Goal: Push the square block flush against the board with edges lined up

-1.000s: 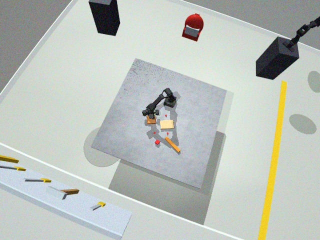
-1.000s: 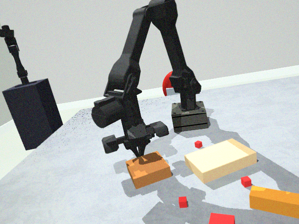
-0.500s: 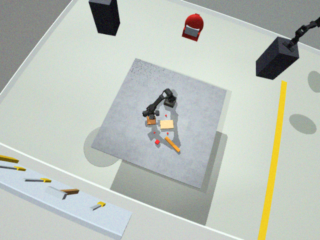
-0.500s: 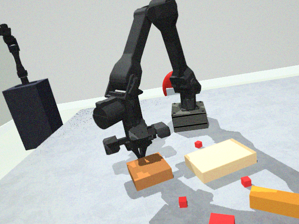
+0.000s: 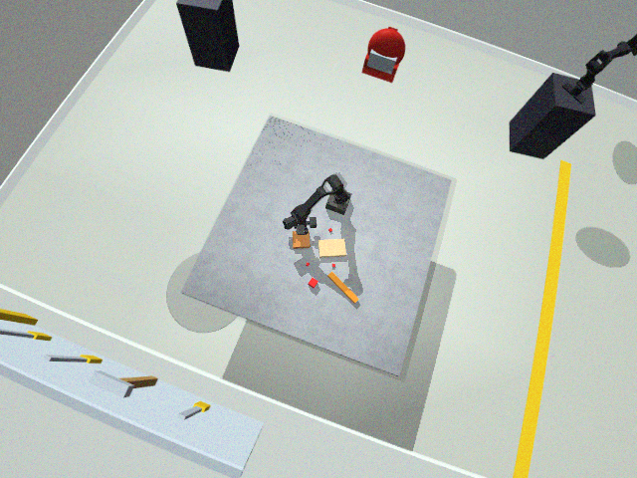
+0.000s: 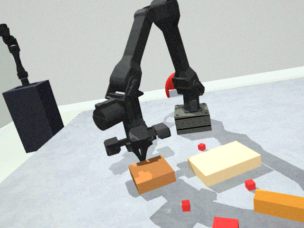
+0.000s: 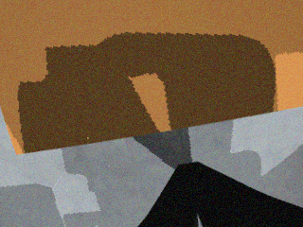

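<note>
One brown-orange square wooden-looking block [image 5: 301, 240] [image 6: 153, 173] [image 7: 151, 19] lies flat on the grey counter [image 5: 247, 205] [image 6: 73, 184] [image 7: 210, 142], apart from one cream rectangular slab [image 5: 331, 247] [image 6: 224, 158]. The block's sides run nearly parallel to the slab's, whose long axis crosses the top view left to right. One long orange bar [image 5: 342, 287] [image 6: 280, 203] points diagonally. Three small red cubes [image 5: 329, 229] [image 6: 201, 147] and one larger red block [image 5: 313, 282] [image 6: 225, 222] lie around. The black tool [image 5: 302, 233] [image 6: 142, 159] [image 7: 188, 173], fingers pressed together on nothing, stands just beside the block's base-side edge.
</note>
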Robot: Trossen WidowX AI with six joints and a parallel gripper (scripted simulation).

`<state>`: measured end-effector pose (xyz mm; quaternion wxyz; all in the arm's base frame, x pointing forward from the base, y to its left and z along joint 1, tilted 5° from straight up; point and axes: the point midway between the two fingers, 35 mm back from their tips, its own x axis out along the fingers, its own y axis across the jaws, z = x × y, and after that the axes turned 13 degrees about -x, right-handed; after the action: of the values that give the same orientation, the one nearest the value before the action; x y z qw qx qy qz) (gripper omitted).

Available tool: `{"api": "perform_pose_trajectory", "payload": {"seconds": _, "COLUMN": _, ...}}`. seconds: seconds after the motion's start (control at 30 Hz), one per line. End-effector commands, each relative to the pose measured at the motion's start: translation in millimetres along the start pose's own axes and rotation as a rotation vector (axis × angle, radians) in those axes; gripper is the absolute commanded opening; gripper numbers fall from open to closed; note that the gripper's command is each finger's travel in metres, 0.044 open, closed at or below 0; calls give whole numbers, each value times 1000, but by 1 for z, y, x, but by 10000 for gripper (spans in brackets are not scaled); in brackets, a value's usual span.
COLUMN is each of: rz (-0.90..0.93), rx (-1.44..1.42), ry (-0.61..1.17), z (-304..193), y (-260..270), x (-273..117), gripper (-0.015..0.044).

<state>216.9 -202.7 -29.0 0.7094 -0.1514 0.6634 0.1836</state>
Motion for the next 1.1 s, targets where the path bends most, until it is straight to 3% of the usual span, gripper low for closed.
{"api": "perform_pose_trajectory", "payload": {"seconds": 0.0, "rz": -7, "rx": -5, "ry": -5, "z": -7, "y": 1, "x": -1, "gripper": 0}}
{"api": "perform_pose_trajectory", "payload": {"seconds": 0.47, "rz": 2, "rx": 0, "ry": 0, "z": -22, "y": 5, "x": -2, "gripper": 0}}
{"api": "perform_pose_trajectory", "payload": {"seconds": 0.63, "rz": -7, "rx": -5, "ry": -4, "z": -22, "y": 5, "x": -56, "gripper": 0}}
{"api": "perform_pose_trajectory", "payload": {"seconds": 1.07, "rz": -7, "rx": -5, "ry": -5, "z": 2, "y": 3, "x": -57, "gripper": 0}}
